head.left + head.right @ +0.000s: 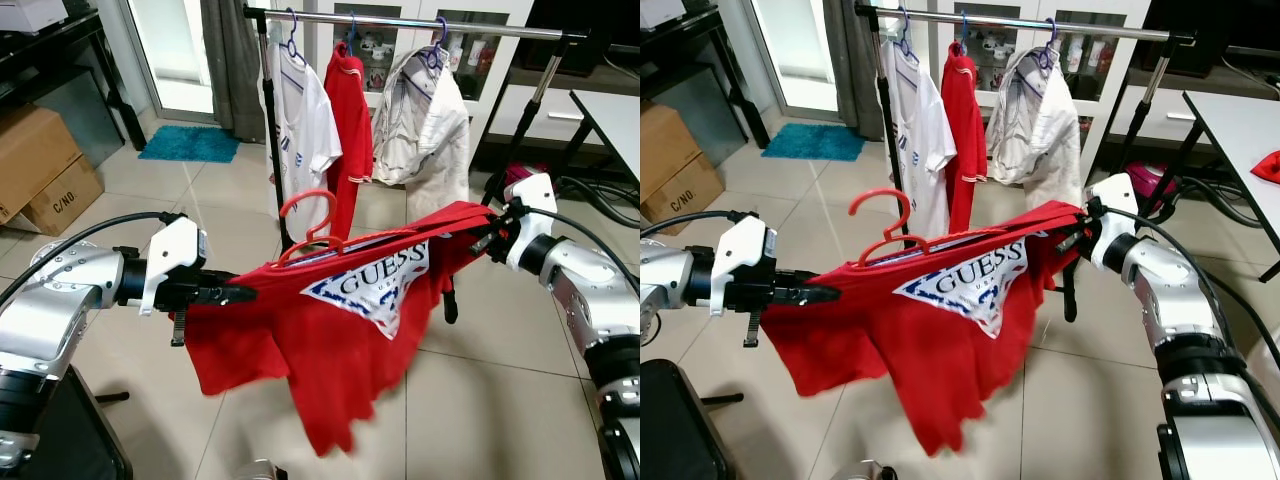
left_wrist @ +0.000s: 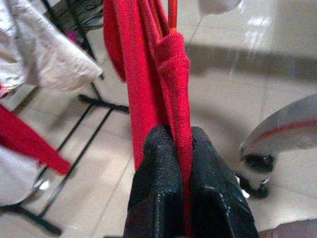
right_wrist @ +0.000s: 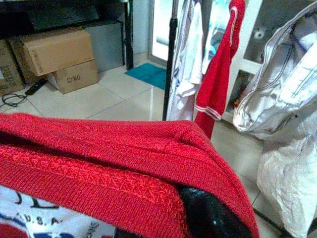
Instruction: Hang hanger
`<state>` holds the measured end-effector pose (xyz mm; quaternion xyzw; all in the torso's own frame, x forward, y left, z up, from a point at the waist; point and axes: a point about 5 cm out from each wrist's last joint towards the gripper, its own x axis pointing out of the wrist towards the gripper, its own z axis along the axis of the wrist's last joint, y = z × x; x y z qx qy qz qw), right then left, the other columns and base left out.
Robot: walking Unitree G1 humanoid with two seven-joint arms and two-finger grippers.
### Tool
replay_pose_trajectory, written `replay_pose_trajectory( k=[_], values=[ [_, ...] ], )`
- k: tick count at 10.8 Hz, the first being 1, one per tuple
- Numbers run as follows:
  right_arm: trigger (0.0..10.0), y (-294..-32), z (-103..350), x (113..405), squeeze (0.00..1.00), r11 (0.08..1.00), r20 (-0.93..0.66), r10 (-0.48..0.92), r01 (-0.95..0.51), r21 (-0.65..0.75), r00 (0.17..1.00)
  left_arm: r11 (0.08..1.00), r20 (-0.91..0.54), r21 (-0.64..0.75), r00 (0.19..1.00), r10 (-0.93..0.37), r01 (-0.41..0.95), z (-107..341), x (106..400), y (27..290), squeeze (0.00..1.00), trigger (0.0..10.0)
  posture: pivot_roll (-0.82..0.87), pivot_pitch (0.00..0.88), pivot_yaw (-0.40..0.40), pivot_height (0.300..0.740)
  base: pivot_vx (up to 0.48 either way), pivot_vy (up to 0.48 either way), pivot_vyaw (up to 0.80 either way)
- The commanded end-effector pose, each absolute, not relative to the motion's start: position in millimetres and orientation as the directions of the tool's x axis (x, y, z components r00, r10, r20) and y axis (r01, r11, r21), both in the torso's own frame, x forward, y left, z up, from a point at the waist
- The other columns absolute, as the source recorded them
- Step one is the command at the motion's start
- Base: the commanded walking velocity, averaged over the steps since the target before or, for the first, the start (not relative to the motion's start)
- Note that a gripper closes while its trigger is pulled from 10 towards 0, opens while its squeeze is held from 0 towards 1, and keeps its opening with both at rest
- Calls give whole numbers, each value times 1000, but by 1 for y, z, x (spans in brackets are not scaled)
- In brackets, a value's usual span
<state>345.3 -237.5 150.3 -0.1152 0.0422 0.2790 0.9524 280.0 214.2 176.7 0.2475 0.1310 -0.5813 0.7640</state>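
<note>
A red T-shirt [image 1: 330, 330] with a GUESS print hangs stretched between my two grippers, on a red hanger [image 1: 308, 215] whose hook stands up above the collar. My left gripper [image 1: 235, 294] is shut on the shirt's left shoulder; in the left wrist view the black fingers [image 2: 156, 183] pinch a fold of red cloth [image 2: 176, 64]. My right gripper [image 1: 487, 240] is shut on the other shoulder, where red knit [image 3: 124, 158] drapes over one finger [image 3: 208, 215]. The clothes rail [image 1: 400, 21] runs across the back, above and beyond the shirt.
On the rail hang a white T-shirt [image 1: 300, 130], a red polo [image 1: 350, 120] and a cream jacket [image 1: 425, 125]. Cardboard boxes [image 1: 40, 165] sit at far left, a blue mat [image 1: 190, 143] by the door. A white table [image 1: 610, 120] stands at right.
</note>
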Motion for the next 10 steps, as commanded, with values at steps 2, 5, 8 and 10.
replay_pose_trajectory(
  k=[2, 5, 8, 10],
  values=[
    [0, -246, 170, 344, 0, 807, -89, 524, -527, -266, 847, 266, -573, 320, 409, -710, 909, 171, 289, 229, 0, 0, 57, 0, 16, 740, 0, 0, 0],
    [0, -198, 169, 328, 0, 558, -179, 739, -739, -378, 649, 190, -537, 322, 344, -770, 928, 172, 301, 199, 0, 0, 52, 0, 29, 740, 0, 0, 0],
    [0, -182, 173, 317, 0, 435, -263, 777, -789, -434, 572, 154, -605, 288, 304, -736, 945, 161, 311, 190, 0, 0, 53, 0, 37, 740, 0, 0, 0],
    [0, -184, 174, 320, 0, 452, -283, 740, -763, -463, 610, 112, -651, 221, 233, -723, 969, 157, 308, 187, 0, 0, 54, 0, 38, 740, 0, 0, 0]
  ],
)
